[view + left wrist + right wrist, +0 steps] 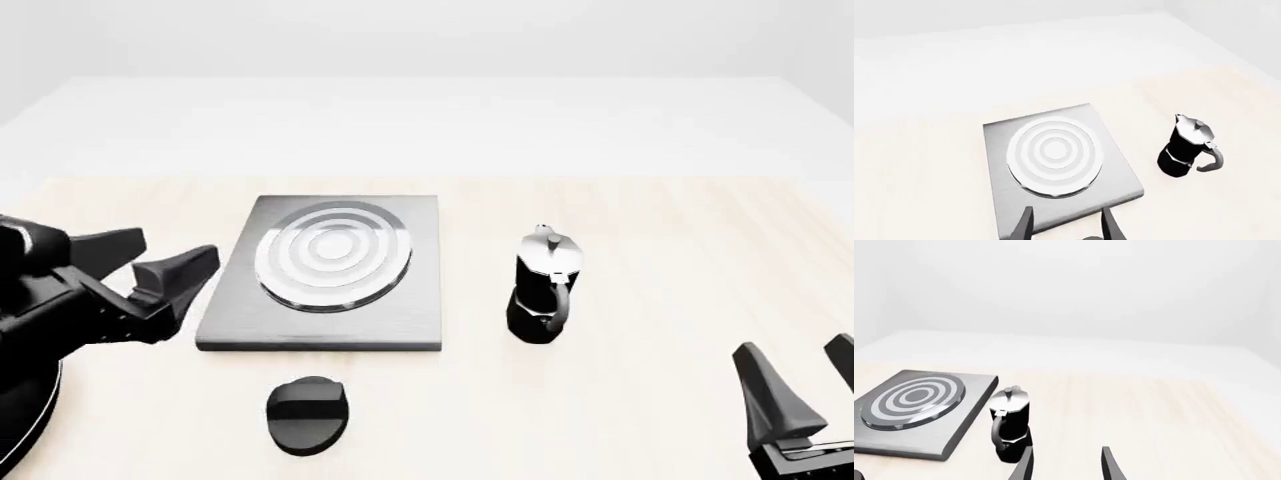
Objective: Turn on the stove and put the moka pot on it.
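While apart: one stove [327, 275], one moka pot [545, 287] (upright).

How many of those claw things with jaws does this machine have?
2. The left gripper hangs beside the stove on its left; the right gripper sits near the table's front right corner. Both stand open.

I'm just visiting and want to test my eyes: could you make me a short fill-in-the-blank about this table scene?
1. The moka pot stands on the table, to the ____ of the stove in the front view.
2. The black oval knob lies on the ____, nearer the arms than the slab.
3. The left claw and right claw are both ____ and hold nothing.

Missing words: right; table; open
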`<state>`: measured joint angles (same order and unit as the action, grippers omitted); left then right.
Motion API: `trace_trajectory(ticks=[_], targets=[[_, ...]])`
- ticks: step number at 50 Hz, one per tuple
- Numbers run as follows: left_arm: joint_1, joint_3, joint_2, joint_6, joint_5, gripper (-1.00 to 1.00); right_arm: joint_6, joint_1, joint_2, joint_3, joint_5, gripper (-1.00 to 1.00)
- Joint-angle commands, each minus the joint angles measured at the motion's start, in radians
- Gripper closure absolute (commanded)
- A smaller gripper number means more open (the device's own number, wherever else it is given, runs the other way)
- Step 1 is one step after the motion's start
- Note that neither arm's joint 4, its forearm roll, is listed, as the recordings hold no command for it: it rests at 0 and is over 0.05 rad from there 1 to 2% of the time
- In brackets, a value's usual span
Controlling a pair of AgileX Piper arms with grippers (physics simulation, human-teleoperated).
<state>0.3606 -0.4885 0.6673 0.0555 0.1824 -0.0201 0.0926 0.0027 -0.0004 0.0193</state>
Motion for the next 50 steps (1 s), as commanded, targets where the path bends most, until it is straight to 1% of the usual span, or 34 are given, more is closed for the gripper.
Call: trace_trajectory(ticks=[1, 3, 4, 6, 7, 8, 9, 11, 12, 13, 14, 16, 17, 18, 20, 21, 22, 23, 24, 26, 27, 29, 30, 31, 33, 34, 40, 41, 43, 45, 50], targets=[[-0.065, 0.067, -0.235, -0.075, -0.006, -1.00, -0.010, 0.002, -0.002, 0.000, -0.011, -1.00], [-0.082, 0.087, -0.295, -0.102, -0.010, -1.00, -0.012, 0.004, -0.002, 0.000, -0.014, -1.00], [-0.096, 0.103, -0.322, -0.104, -0.011, -1.00, -0.014, 0.005, -0.002, 0.000, -0.015, -1.00], [-0.102, 0.129, -0.378, -0.141, -0.013, -1.00, -0.016, 0.005, -0.002, -0.001, -0.017, -1.00], [-0.099, 0.139, -0.374, -0.127, -0.016, -1.00, -0.016, 0.005, -0.002, -0.002, -0.019, -1.00], [-0.102, 0.148, -0.390, -0.133, -0.015, -1.00, -0.018, 0.006, -0.002, -0.002, -0.019, -1.00], [-0.108, 0.158, -0.420, -0.153, -0.012, -1.00, -0.019, 0.006, -0.002, -0.003, -0.020, -1.00], [-0.120, 0.180, -0.458, -0.157, -0.014, -1.00, -0.021, 0.008, -0.002, -0.004, -0.022, -1.00], [-0.128, 0.196, -0.503, -0.183, -0.011, -1.00, -0.021, 0.009, -0.002, -0.005, -0.023, -1.00], [-0.128, 0.202, -0.506, -0.165, -0.009, -1.00, -0.021, 0.009, -0.002, -0.006, -0.023, -1.00], [-0.131, 0.209, -0.520, -0.162, -0.006, -1.00, -0.022, 0.010, -0.002, -0.008, -0.023, -1.00], [-0.137, 0.226, -0.571, -0.171, 0.003, -1.00, -0.022, 0.011, -0.002, -0.013, -0.021, -1.00], [-0.141, 0.234, -0.604, -0.194, 0.010, -1.00, -0.023, 0.013, -0.002, -0.014, -0.021, -1.00], [-0.151, 0.240, -0.627, -0.200, 0.017, -1.00, -0.025, 0.014, -0.002, -0.014, -0.021, -1.00], [-0.148, 0.258, -0.648, -0.194, 0.022, -1.00, -0.026, 0.015, -0.002, -0.016, -0.021, -1.00], [-0.152, 0.262, -0.655, -0.193, 0.024, -1.00, -0.026, 0.015, -0.002, -0.017, -0.021, -1.00], [-0.174, 0.274, -0.664, -0.213, 0.003, -1.00, -0.028, 0.018, -0.002, -0.021, -0.019, -1.00], [-0.170, 0.279, -0.666, -0.219, -0.006, -1.00, -0.028, 0.019, 0.001, -0.025, -0.019, -1.00], [-0.169, 0.286, -0.666, -0.205, -0.005, -1.00, -0.029, 0.021, 0.001, -0.028, -0.018, -1.00], [-0.182, 0.294, -0.667, -0.214, -0.020, -1.00, -0.030, 0.025, 0.001, -0.034, -0.016, -1.00], [-0.185, 0.302, -0.667, -0.210, -0.029, -1.00, -0.031, 0.026, 0.001, -0.036, -0.015, -1.00], [-0.197, 0.320, -0.667, -0.177, -0.025, -1.00, -0.032, 0.029, 0.001, -0.041, -0.013, -1.00], [-0.201, 0.328, -0.667, -0.182, -0.034, -1.00, -0.032, 0.030, 0.001, -0.043, -0.013, -1.00], [-0.213, 0.341, -0.667, -0.213, -0.058, -1.00, -0.032, 0.030, 0.001, -0.046, -0.012, -1.00], [-0.213, 0.354, -0.667, -0.188, -0.052, -1.00, -0.032, 0.032, 0.000, -0.050, -0.011, -1.00], [-0.219, 0.366, -0.667, -0.203, -0.070, -1.00, -0.032, 0.035, 0.000, -0.054, -0.009, -1.00], [-0.234, 0.427, -0.667, -0.217, -0.121, -1.00, -0.037, 0.048, -0.001, -0.074, 0.002, -1.00], [-0.235, 0.442, -0.667, -0.229, -0.135, -1.00, -0.037, 0.051, -0.001, -0.080, 0.005, -1.00], [-0.241, 0.471, -0.667, -0.227, -0.156, -1.00, -0.048, 0.062, -0.001, -0.096, 0.018, -1.00], [-0.248, 0.477, -0.667, -0.223, -0.148, -1.00, -0.048, 0.067, -0.001, -0.111, 0.030, -1.00], [-0.257, 0.488, -0.667, -0.224, -0.146, -1.00, -0.069, 0.112, 0.008, -0.157, 0.077, -1.00]])
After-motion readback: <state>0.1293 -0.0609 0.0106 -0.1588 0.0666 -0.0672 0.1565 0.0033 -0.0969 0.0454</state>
